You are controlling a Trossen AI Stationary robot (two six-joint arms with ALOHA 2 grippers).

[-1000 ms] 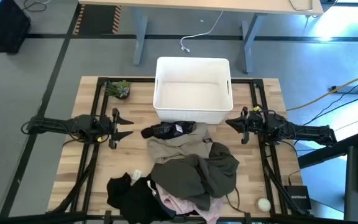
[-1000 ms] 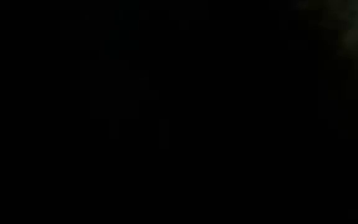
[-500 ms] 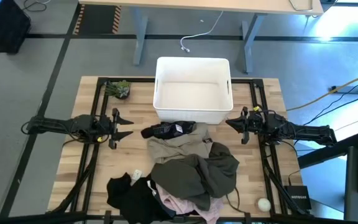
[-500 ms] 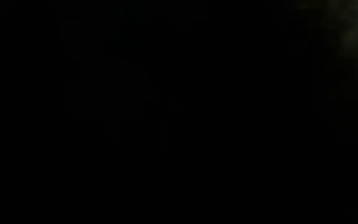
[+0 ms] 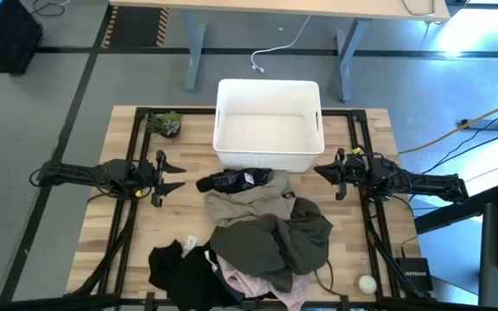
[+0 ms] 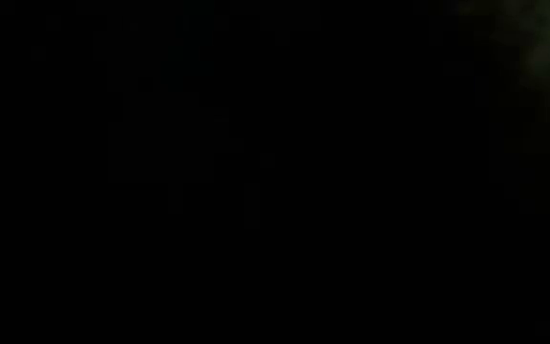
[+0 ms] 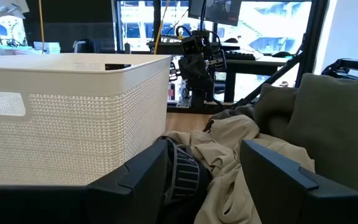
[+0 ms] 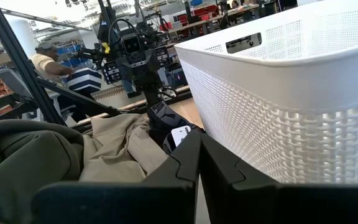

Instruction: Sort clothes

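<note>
Clothes [image 5: 266, 238]: soft crumpled heap, lower centre; woven-pattern white bin [image 5: 268, 126] above. Left gripper [image 5: 173, 173] fingers half open; right gripper [image 5: 325, 172] fingers closed together.

White bin [image 5: 268, 130], woven-mesh walls. Clothes: olive green garment [image 5: 288, 238], khaki beige garment [image 5: 245, 200], black garment [image 5: 180, 268], pale pink garment [image 5: 262, 289], navy garment [image 5: 232, 180] with a white tag. Light wood surface [image 5: 188, 212]. Green plant [image 5: 164, 123].

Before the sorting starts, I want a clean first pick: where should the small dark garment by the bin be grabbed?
Grip the dark garment at its bunched middle, from above; it lies at the edge of the pile, right against the bin.
</note>
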